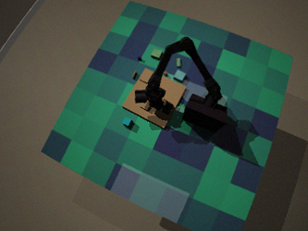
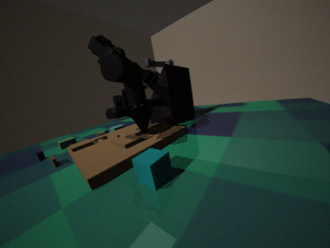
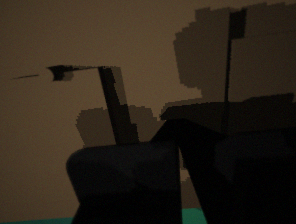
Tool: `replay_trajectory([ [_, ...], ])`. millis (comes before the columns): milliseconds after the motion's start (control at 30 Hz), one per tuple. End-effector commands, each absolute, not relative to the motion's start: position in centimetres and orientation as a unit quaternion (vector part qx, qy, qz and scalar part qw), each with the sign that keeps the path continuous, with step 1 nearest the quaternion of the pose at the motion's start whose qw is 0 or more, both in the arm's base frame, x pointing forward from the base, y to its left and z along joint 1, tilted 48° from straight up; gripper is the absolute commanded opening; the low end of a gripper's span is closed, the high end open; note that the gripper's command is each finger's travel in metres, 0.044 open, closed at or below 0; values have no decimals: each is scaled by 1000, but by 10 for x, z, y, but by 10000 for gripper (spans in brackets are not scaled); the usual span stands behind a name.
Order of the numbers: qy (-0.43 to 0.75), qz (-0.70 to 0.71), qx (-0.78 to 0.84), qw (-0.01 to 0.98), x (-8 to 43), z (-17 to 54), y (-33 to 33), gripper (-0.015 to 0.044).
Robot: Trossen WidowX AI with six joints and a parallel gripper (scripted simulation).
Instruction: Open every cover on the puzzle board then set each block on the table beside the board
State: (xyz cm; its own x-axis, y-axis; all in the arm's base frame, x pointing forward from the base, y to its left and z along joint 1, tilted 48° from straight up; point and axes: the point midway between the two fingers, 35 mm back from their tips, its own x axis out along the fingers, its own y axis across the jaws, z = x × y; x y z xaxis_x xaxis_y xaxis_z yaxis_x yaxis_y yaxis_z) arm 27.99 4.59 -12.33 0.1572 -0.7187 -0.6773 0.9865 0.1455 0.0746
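Note:
The wooden puzzle board (image 1: 176,90) (image 2: 93,166) (image 3: 40,125) lies flat. My gripper (image 2: 145,131) (image 3: 174,123) is shut and empty, its tips low at the board's top. A raised wooden cover (image 2: 127,141) lies on the board in front of the fingers. A dark slot (image 2: 82,146) shows at the board's left. A teal cube (image 1: 127,122) (image 2: 152,166) rests on the table beside the board. A yellow-green block (image 1: 157,54) (image 2: 67,143), a light-blue block (image 1: 180,76) (image 2: 116,128) and a brown-orange block (image 1: 134,75) (image 2: 54,161) also lie off it. The arm and shadow hide part of the board; I cannot tell each cover's state.
A small green block (image 1: 178,62) and a tiny dark-blue piece (image 1: 140,58) (image 2: 40,156) lie beyond the board. The arm's dark base (image 1: 205,113) (image 2: 179,93) stands close to the board. A pale translucent patch (image 1: 149,191) lies on the checkered table top.

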Motion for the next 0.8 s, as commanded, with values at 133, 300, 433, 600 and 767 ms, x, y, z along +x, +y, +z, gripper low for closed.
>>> replay_trajectory([
  [133, 252, -596, 264, 715, 282, -116, 40, 0],
  [300, 252, -596, 264, 715, 283, -112, 37, 0],
  [433, 252, -596, 264, 715, 283, -109, 34, 0],
  [600, 252, -596, 264, 715, 284, -105, 30, 0],
  [767, 252, -596, 264, 715, 284, -102, 27, 0],
])
